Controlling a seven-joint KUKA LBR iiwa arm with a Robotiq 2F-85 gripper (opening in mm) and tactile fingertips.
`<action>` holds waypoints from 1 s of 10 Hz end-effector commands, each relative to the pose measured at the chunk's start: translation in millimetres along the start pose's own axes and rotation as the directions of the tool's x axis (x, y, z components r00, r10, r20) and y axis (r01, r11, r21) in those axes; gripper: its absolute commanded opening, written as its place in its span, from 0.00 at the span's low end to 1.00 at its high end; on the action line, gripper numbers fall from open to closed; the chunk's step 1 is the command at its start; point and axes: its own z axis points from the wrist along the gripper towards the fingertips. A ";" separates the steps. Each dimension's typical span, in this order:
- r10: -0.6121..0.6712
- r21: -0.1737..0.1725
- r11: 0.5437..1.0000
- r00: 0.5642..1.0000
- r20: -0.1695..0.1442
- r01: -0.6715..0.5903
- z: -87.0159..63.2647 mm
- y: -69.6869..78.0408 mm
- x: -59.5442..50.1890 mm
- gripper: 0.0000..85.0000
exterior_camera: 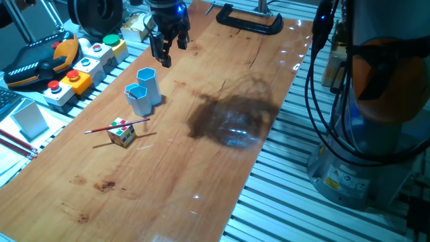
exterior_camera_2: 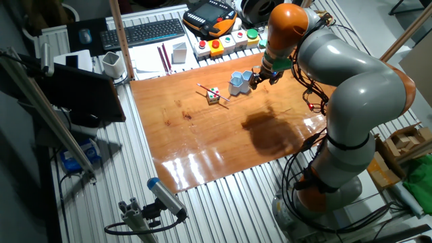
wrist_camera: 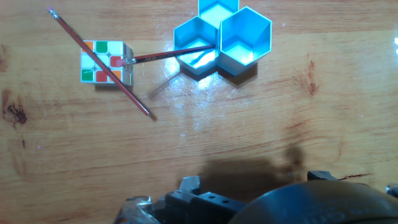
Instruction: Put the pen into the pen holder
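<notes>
While tool (exterior_camera: 166, 48) hovers apart, pen (exterior_camera: 115, 124) lies on cube (exterior_camera: 121, 132)

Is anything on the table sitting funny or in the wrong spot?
Yes. The pen lies slanted across the top of the colourful cube rather than flat on the table. A second thin red stick leans in one of the blue cups. Nothing looks spilled or broken.

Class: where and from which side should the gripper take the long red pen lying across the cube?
Grip the pen on its free stretch beyond the cube, on the side away from the blue cups. Come straight down from above, closing across the shaft: it is thin, seems propped up there by the cube, and nothing crowds it.
</notes>
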 end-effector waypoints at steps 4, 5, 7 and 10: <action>-0.052 -0.016 0.999 0.998 0.033 0.052 -2.7 1.1 0.8 0.01; -0.052 -0.015 0.999 0.998 0.033 0.052 -2.4 1.3 0.6 0.01; -0.052 -0.015 0.999 0.998 0.033 0.052 -2.0 2.0 0.2 0.01; -0.049 -0.013 0.999 0.998 0.033 0.049 -0.8 6.0 0.5 0.01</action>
